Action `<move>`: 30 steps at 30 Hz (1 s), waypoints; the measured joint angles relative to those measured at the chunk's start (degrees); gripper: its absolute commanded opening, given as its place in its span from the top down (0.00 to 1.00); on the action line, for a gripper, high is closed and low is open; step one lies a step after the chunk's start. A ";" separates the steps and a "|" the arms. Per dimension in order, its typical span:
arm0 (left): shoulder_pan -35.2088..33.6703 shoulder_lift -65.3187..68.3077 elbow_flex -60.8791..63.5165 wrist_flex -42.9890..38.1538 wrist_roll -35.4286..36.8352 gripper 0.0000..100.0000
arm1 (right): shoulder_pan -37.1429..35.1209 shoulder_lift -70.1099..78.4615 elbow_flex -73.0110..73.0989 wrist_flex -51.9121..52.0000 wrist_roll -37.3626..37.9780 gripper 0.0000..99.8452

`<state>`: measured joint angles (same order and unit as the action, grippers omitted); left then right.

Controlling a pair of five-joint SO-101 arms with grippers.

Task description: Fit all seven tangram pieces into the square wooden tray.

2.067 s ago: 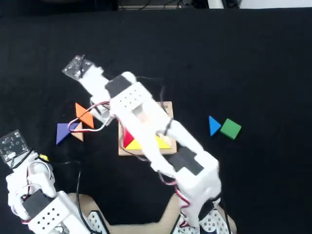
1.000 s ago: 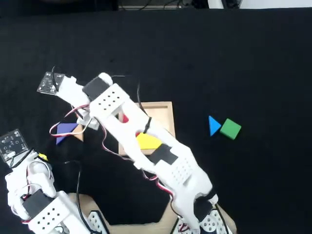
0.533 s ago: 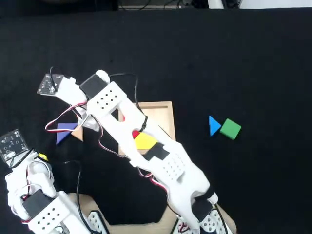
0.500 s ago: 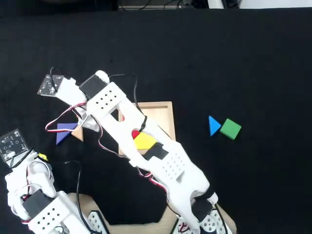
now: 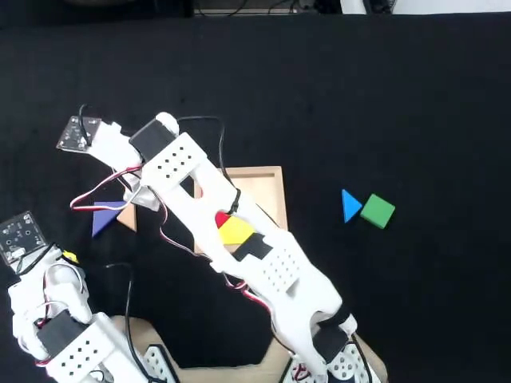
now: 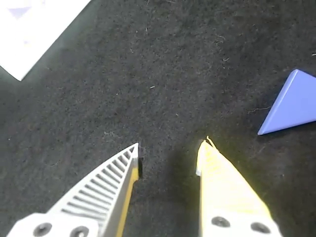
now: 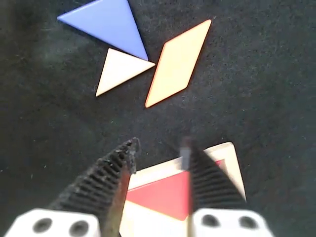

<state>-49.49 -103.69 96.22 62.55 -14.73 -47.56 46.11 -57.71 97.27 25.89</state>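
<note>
A: Largest entries?
B: Right arm (image 5: 263, 263), lying diagonally over the tray (image 5: 267, 179). The tray sits square-on and holds a red piece (image 5: 221, 219) touching a yellow piece (image 5: 235, 231).

A: Loose pieces?
B: Left of tray: purple triangle (image 7: 106, 22), parallelogram (image 7: 178, 63) with its long axis slanting toward the tray, and pale triangle (image 7: 118, 69), their corners meeting. Right of tray: green square (image 5: 378, 211), with the blue triangle (image 5: 350, 205) just beside it.

A: Pincers?
B: Right gripper (image 7: 158, 145): narrow gap, empty, just left of the tray. Left gripper (image 6: 169, 148): parted, empty, well left of the tray.

A: Changes?
B: The right arm has swung leftward. The square and the blue triangle are unmoved.
</note>
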 measured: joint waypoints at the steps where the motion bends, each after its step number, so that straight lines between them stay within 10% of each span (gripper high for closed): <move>1: 0.00 0.00 0.00 0.00 0.00 0.80 | 0.00 0.00 0.00 0.00 0.00 0.74; 4: 0.00 0.00 0.00 0.00 0.00 0.80 | 0.00 0.00 0.00 0.00 0.00 0.70; 8: 0.00 0.00 0.00 0.00 0.00 0.80 | 0.00 0.00 0.53 0.18 2.29 1.00; 14: 0.00 0.00 0.00 0.00 0.00 0.80 | 0.00 0.00 0.53 0.18 1.76 0.72; 23: 0.00 0.00 0.00 0.00 0.00 0.80 | 0.00 0.00 0.88 0.44 1.49 0.99; 30: 0.00 0.00 0.00 0.00 0.00 0.80 | 0.00 0.00 1.76 0.44 2.46 0.94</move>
<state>-49.49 -103.69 96.22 62.55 -14.73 -47.56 46.11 -55.96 97.71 28.35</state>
